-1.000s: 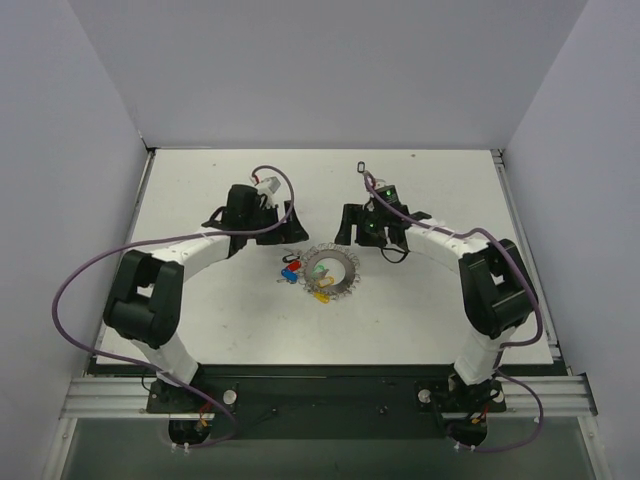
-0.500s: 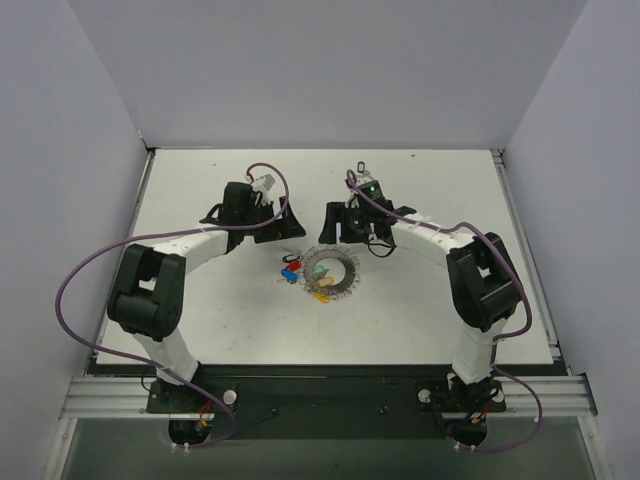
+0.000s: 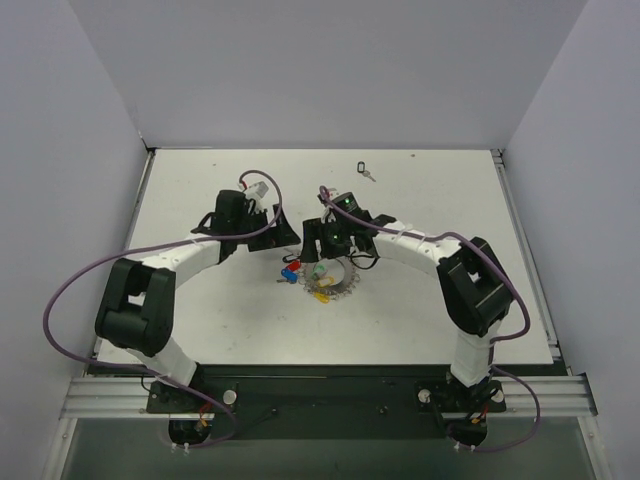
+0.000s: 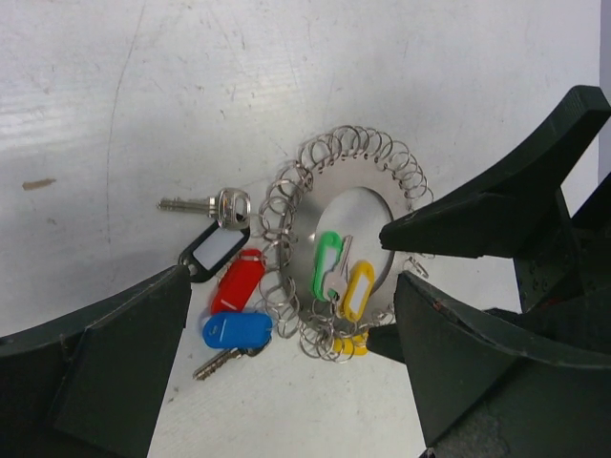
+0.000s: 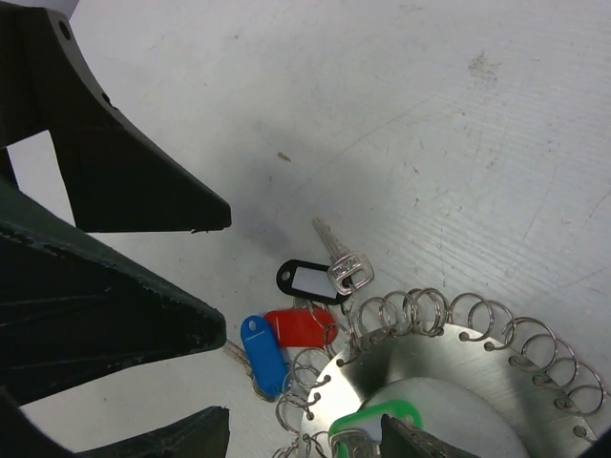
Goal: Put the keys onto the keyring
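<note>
The keyring (image 3: 332, 278) is a silvery disc rimmed with small wire rings (image 4: 355, 215) (image 5: 458, 377), lying flat mid-table. Keys with black (image 4: 214, 251), red (image 4: 238, 282) and blue (image 4: 237, 329) heads lie at its left edge. Green (image 4: 327, 263) and yellow (image 4: 359, 289) ones rest on the disc. My left gripper (image 3: 272, 236) (image 4: 286, 382) is open just left of the ring, above the blue key. My right gripper (image 3: 322, 244) (image 5: 296, 444) hangs open over the ring's far-left rim, one fingertip (image 5: 415, 441) beside the green head (image 5: 377, 418).
One loose key with a black head (image 3: 365, 171) lies alone near the table's back edge. The two grippers hang close together, the left one's fingers (image 5: 105, 315) filling the left of the right wrist view. Purple cables loop off both arms.
My right arm has swung left and nearer, from behind the ring onto its far-left rim, uncovering the loose key at the back. My left gripper barely moved.
</note>
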You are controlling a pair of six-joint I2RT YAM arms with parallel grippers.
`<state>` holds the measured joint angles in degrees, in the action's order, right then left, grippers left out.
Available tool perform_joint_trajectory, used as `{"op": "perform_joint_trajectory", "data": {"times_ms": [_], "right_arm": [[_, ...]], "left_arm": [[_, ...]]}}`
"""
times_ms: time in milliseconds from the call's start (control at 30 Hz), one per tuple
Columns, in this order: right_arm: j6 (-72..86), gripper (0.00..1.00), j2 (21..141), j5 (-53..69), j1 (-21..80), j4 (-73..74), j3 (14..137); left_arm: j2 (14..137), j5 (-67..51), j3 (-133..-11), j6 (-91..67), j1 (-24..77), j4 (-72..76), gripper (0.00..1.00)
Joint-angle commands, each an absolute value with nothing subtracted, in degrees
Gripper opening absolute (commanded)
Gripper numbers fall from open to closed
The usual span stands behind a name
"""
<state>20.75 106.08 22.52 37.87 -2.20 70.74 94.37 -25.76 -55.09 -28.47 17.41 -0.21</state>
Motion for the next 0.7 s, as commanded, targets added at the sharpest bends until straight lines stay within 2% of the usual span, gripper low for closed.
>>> {"op": "perform_joint_trajectory", "data": {"times_ms": [0, 267, 667], "right_arm": [[21.2, 0.63, 102.3, 20.4, 39.3, -0.4, 68.6], [20.8, 0.63, 101.2, 18.8, 39.9, -0.4, 67.8], [18.5, 0.62, 103.5, 19.1, 39.9, -0.2, 70.2]], "left_arm": [[88.8, -25.4, -52.6, -28.2, 17.0, -2.3, 0.97], [83.6, -23.6, -48.2, -28.1, 17.0, -2.7, 0.95], [85.9, -23.8, -49.9, -27.4, 16.4, -3.1, 0.93]]}}
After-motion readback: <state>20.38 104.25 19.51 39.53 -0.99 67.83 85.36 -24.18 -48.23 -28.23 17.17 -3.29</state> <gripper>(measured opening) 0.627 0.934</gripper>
